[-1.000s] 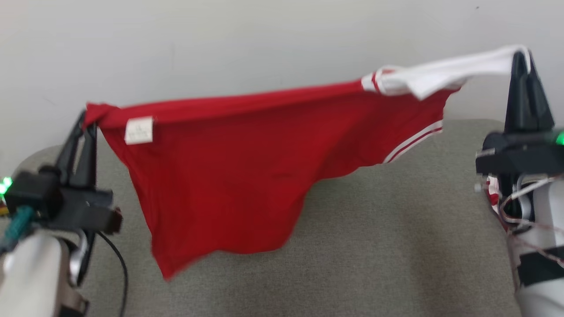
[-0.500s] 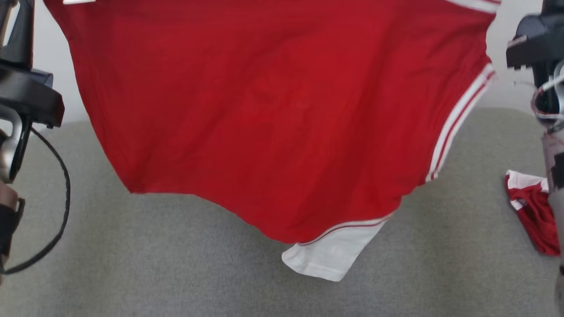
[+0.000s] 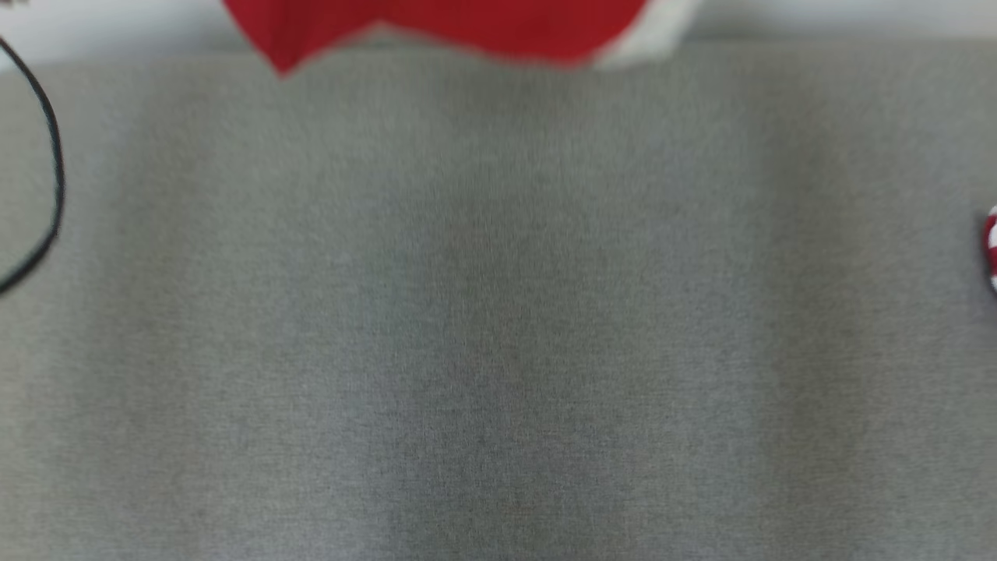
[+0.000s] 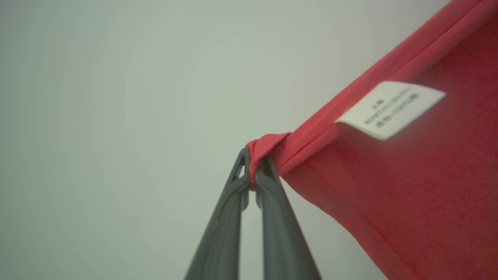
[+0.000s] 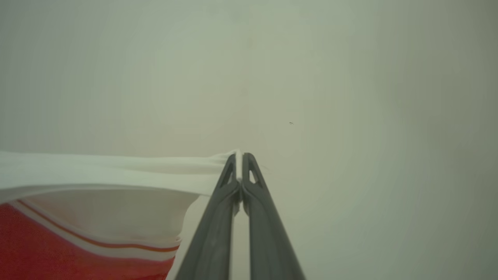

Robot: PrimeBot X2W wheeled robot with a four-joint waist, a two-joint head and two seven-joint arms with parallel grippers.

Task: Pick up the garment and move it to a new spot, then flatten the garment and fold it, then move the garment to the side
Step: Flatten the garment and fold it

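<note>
The garment [image 3: 436, 27] is red with white, striped trim, and hangs in the air; in the head view just its lower hem shows along the top edge, above the grey surface [image 3: 498, 327]. In the left wrist view my left gripper [image 4: 252, 171] is shut on a bunched red corner of the garment [image 4: 408, 186], near a white care label [image 4: 391, 109]. In the right wrist view my right gripper [image 5: 238, 165] is shut on the white sleeve edge of the garment [image 5: 97, 173], which stretches off to the left against a pale wall.
A second red-and-white piece of cloth [image 3: 991, 245] peeks in at the right edge of the grey surface. A black cable loop [image 3: 48, 156] hangs at the far left. A pale wall stands behind.
The head view has tilted down, and the garment has risen almost out of it; both grippers have left that view. Both grips on the cloth hold as before.
</note>
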